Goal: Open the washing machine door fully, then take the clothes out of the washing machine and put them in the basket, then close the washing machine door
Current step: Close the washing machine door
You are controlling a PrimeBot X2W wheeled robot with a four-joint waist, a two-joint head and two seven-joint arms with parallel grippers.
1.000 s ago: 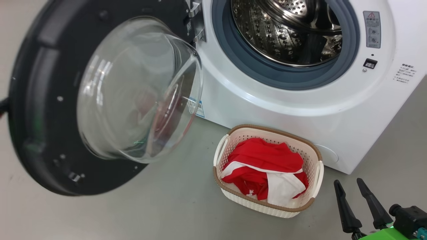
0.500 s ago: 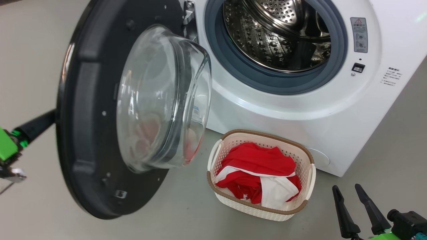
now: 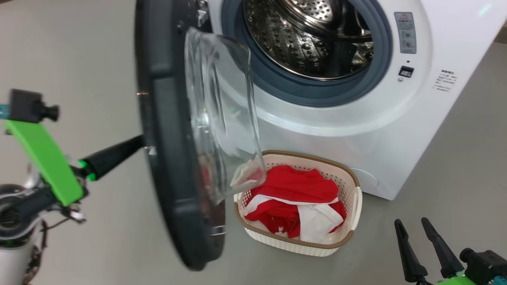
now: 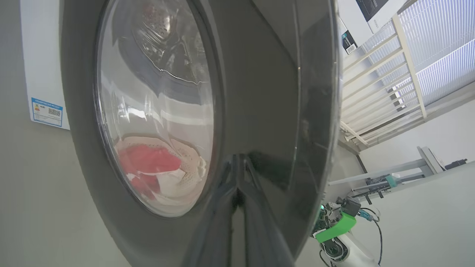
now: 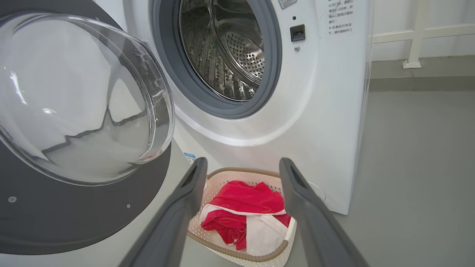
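The washing machine door (image 3: 170,138) stands half open, edge-on to me, its glass bowl (image 3: 222,118) facing the steel drum (image 3: 309,35) of the washing machine (image 3: 356,130). My left gripper (image 3: 140,143) is shut, its tips pressed on the door's black outer face (image 4: 259,92). The clothes (image 3: 297,186), red with white panels, lie in the basket (image 3: 348,237) on the floor below the drum opening. My right gripper (image 3: 411,221) hangs open and holds nothing, low at the right; its fingers (image 5: 297,193) frame the clothes (image 5: 245,204) and the basket (image 5: 237,256).
The door's lower edge hangs close to the basket's left side. A latch slot (image 3: 406,71) sits right of the grey rubber ring. Grey floor (image 3: 455,158) spreads to the right. A white railing (image 4: 389,74) and blinds stand behind the door.
The door has swung from facing me to edge-on, toward the machine. My left arm has come into view behind it. The camera has shifted slightly; the right gripper holds still.
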